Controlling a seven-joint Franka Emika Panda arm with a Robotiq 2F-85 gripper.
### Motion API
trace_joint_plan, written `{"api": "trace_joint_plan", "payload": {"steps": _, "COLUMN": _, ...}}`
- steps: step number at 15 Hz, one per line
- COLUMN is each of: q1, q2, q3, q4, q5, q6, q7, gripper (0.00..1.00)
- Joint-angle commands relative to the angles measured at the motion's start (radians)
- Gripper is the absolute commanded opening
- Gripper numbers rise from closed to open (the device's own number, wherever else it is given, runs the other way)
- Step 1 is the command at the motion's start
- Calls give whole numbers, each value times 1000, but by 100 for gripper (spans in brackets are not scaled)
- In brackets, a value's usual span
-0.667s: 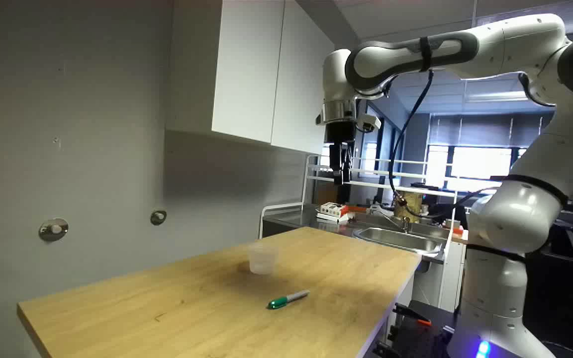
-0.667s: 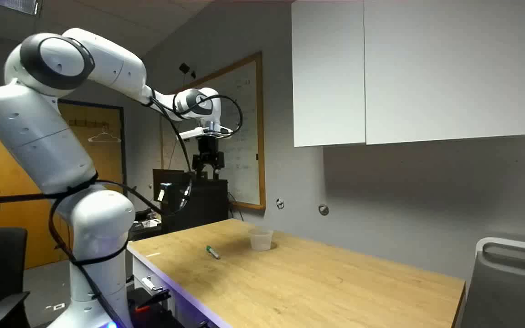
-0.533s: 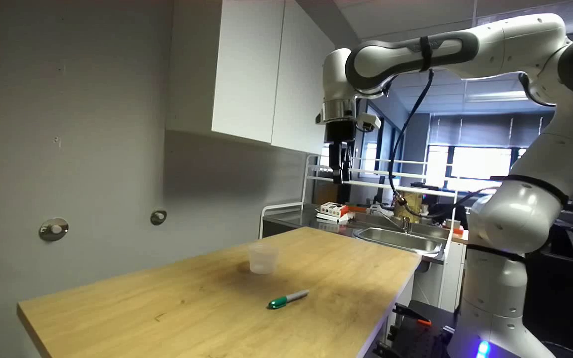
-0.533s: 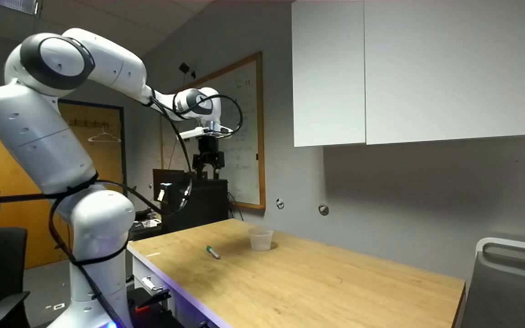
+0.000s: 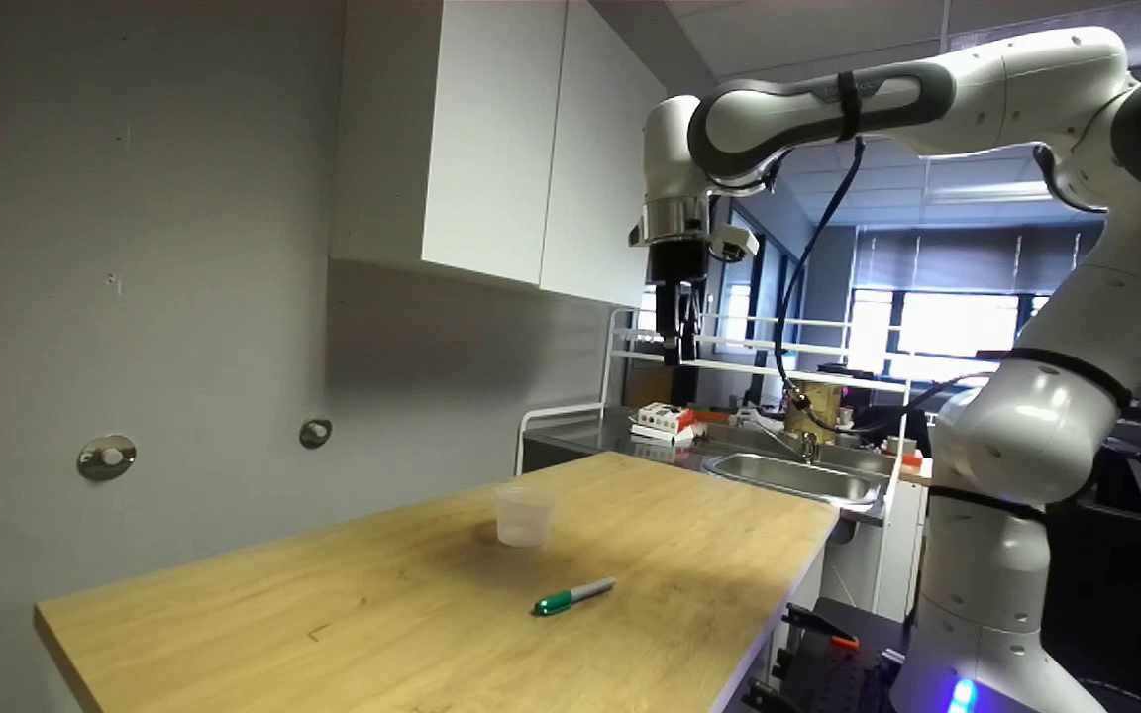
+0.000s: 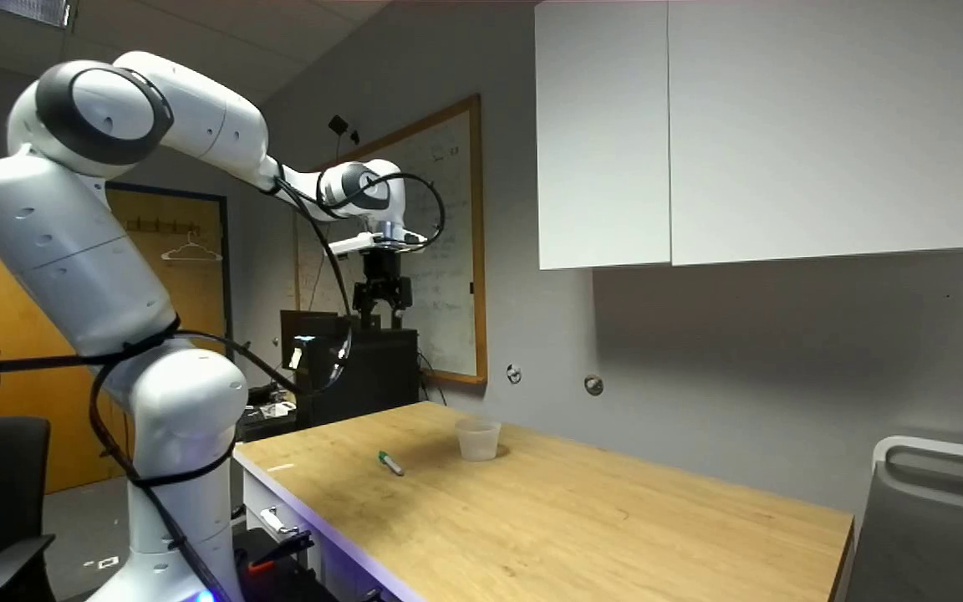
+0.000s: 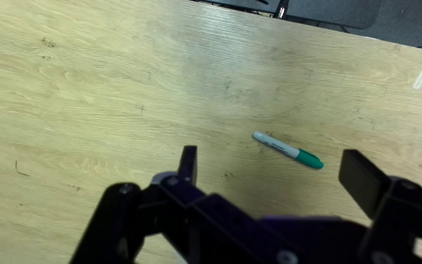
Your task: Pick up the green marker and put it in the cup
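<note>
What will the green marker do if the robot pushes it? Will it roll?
The green marker might roll, because its barrel looks round, though its clipped cap could stop it. It's probably stiff, since it looks straight, and likely light because it's so slim.

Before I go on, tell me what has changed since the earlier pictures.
Nothing has visibly changed in either exterior view; any shift of the tool is too slight to tell. Nothing was taken hold of or let go: the tool hangs open, holding nothing, above the table. The green marker lies on the table, apart from the upright cup, both where they were.
</note>
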Motion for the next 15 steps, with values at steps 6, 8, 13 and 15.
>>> {"api": "trace_joint_plan", "payload": {"steps": 6, "q1": 4, "q2": 50, "q3": -2, "q4": -2, "q5": -14, "q6": 37, "q7": -6, "gripper": 100}}
{"api": "trace_joint_plan", "payload": {"steps": 8, "q1": 5, "q2": 77, "q3": -2, "q4": -5, "q5": -21, "q6": 63, "q7": -15, "gripper": 100}}
{"api": "trace_joint_plan", "payload": {"steps": 13, "q1": 18, "q2": 163, "q3": 3, "q4": -9, "q5": -60, "q6": 122, "q7": -66, "gripper": 100}}
{"api": "trace_joint_plan", "payload": {"steps": 15, "q1": 27, "q2": 205, "q3": 1, "q4": -4, "q5": -76, "q6": 141, "q7": -108, "gripper": 100}}
